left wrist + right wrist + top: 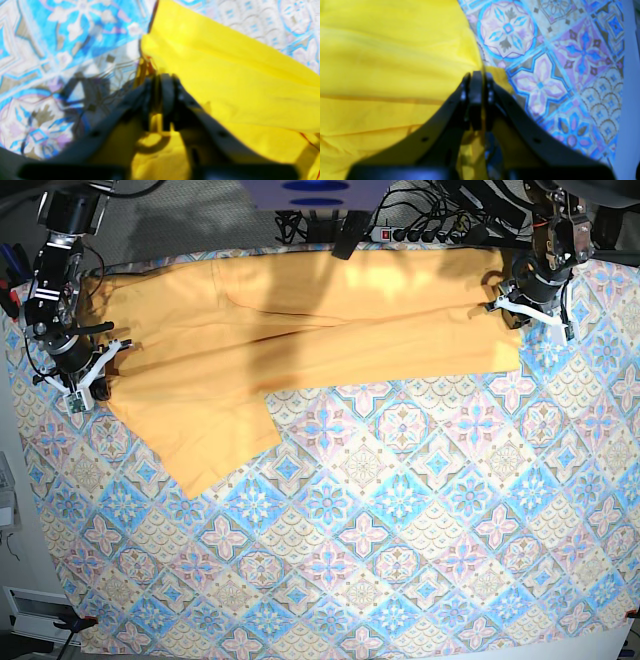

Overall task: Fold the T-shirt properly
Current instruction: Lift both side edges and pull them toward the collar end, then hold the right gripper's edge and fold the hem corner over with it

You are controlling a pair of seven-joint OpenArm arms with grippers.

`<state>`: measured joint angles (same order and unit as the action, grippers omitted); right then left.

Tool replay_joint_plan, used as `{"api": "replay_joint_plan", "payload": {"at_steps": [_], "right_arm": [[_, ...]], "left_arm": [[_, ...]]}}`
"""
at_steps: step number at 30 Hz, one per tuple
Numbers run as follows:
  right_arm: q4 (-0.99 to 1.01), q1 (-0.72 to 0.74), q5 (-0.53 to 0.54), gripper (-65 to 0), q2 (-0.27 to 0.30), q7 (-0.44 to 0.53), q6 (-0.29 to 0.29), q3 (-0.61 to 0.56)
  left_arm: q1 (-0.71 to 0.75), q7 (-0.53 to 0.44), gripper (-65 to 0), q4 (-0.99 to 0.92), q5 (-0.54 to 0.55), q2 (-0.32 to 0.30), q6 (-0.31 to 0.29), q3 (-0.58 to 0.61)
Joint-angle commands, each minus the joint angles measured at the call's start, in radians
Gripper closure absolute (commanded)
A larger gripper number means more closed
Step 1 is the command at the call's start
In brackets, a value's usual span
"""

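The yellow-orange T-shirt (330, 320) lies stretched along the back of the table, folded lengthwise, with one flap hanging toward the front at the left. My left gripper (524, 308) is at the shirt's right end. In the left wrist view its fingers (167, 85) stand close together with a thin fold of the T-shirt (225, 75) pinched between them, raised a little off the cloth below. My right gripper (85, 380) is at the shirt's left end. In the right wrist view that gripper (477, 75) is shut on the edge of the T-shirt (382, 62).
A blue-pink patterned tablecloth (400, 510) covers the whole table in front of the shirt. Cables and a power strip (420, 230) run behind the back edge. The cloth's pale border (630, 100) shows at the right of the right wrist view.
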<state>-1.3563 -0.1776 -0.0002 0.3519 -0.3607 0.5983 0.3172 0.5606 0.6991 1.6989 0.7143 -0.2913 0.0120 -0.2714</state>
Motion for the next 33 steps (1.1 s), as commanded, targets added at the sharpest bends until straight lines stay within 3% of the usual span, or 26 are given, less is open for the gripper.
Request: {"api": "replay_joint_plan", "payload": {"at_steps": [1, 4, 7, 14, 21, 25, 30, 33], "right_arm": [[-0.019, 0.011, 0.007, -0.3, 0.02, 0.022, -0.005, 0.007], [-0.019, 0.011, 0.007, -0.3, 0.02, 0.022, -0.005, 0.006], [-0.019, 0.014, 0.007, -0.3, 0.02, 0.021, -0.005, 0.006], [-0.012, 0.017, 0.007, -0.3, 0.02, 0.021, -0.005, 0.003], [-0.008, 0.039, 0.004, -0.7, 0.017, 0.016, -0.005, 0.001], [-0.019, 0.046, 0.002, -1.2, 0.017, -0.022, -0.011, 0.003], [-0.019, 0.051, 0.002, -9.3, 0.017, -0.033, -0.015, 0.009], [-0.019, 0.053, 0.002, -15.7, 0.017, -0.03, -0.067, 0.009]], "left_arm": [[0.005, -0.011, -11.6, 0.017, 0.008, -0.012, -0.005, -0.007], [0.011, -0.011, -20.7, 0.019, 0.011, -0.013, -0.007, -0.009], [0.023, -0.011, -24.5, 0.057, 0.011, -0.013, -0.007, -0.01], [0.011, -0.012, -24.5, 0.148, 0.012, -0.01, -0.005, -0.013], [-0.11, -0.012, -24.1, 0.042, 0.001, 0.043, -0.005, -0.007], [-0.138, -0.011, -17.9, -0.006, 0.005, 0.054, -0.005, -0.006], [-0.139, -0.011, -14.0, -0.01, 0.0, 0.05, -0.005, 0.034], [-0.139, -0.011, -14.1, -0.012, -0.002, 0.051, -0.005, 0.036]]}}
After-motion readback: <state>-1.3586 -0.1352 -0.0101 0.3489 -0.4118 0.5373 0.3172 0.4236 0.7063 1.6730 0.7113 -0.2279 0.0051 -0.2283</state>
